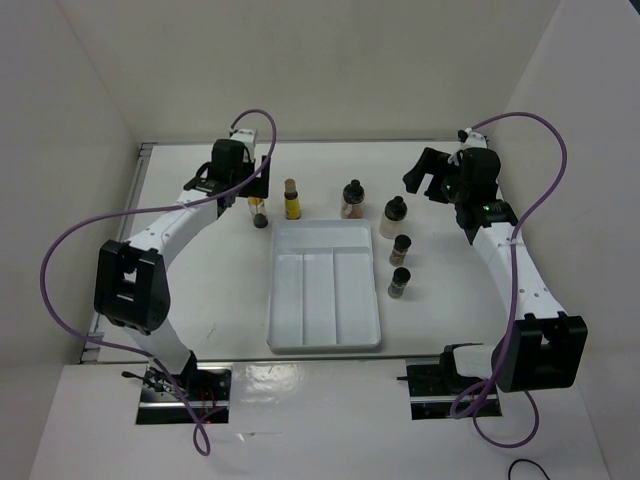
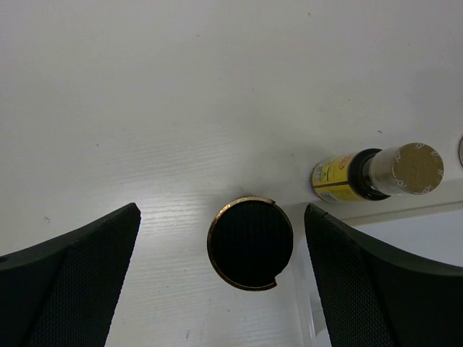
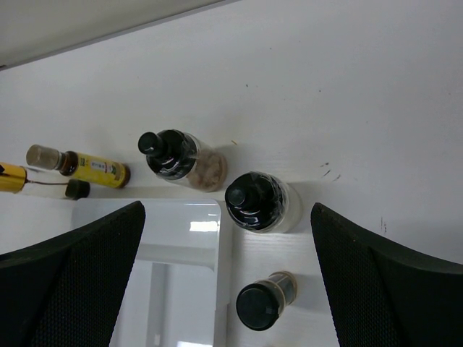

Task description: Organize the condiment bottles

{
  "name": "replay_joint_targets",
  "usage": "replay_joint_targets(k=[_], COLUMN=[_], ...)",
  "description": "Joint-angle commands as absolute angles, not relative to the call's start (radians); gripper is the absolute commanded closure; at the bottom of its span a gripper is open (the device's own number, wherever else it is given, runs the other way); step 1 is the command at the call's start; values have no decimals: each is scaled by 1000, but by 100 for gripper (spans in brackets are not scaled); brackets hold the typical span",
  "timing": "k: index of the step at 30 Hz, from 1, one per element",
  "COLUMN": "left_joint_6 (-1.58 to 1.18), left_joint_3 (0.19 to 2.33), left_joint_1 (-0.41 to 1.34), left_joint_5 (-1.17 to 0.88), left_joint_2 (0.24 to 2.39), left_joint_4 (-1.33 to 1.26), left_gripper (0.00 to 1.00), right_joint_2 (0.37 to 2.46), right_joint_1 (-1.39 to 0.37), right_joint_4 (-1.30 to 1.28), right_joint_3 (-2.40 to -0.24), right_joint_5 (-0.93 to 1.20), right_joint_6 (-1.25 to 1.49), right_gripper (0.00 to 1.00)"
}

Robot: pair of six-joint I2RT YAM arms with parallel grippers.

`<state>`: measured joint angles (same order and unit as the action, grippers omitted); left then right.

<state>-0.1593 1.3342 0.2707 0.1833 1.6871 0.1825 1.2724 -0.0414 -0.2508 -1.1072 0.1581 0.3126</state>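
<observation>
Centring the left gripper [image 2: 221, 217] over the slim yellow bottle [image 2: 250, 243] appears to be your step in hand. Its fingers are spread wide, one on each side of the black cap, touching nothing. The cap sits slightly toward the tray-side finger, so shift across before descending, then close low on the body and keep the bottle upright. Mind the second yellow bottle [image 2: 376, 173] just beside it. The right gripper [image 3: 228, 208], fingers likewise spread and empty, hovers above the white bottle [image 3: 260, 202], near the clear jar [image 3: 184, 160]. No bottle is yet in the tray [image 1: 300, 300].
</observation>
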Motion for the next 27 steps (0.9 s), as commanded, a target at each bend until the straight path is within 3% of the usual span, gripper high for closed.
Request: replay_joint_targets(k=[1, 11, 23, 27], left_joint_6=[-153, -153, -172, -172], left_joint_3=[1384, 1364, 1364, 1364], left_joint_1=[272, 290, 290, 290], left_joint_5=[193, 202, 202, 202], left_joint_2=[1704, 1723, 1761, 1761], left_joint_4=[144, 164, 155, 155], left_gripper=[0, 6, 29, 30], right_joint_2=[1272, 1243, 1215, 1215], right_joint_1=[-49, -49, -49, -49], right_joint_4=[-212, -212, -221, -221], right_joint_3=[-1147, -1117, -1068, -1068], right_joint_5=[152, 143, 133, 133], right_joint_6=[298, 298, 298, 298], right_gripper=[0, 0, 0, 0])
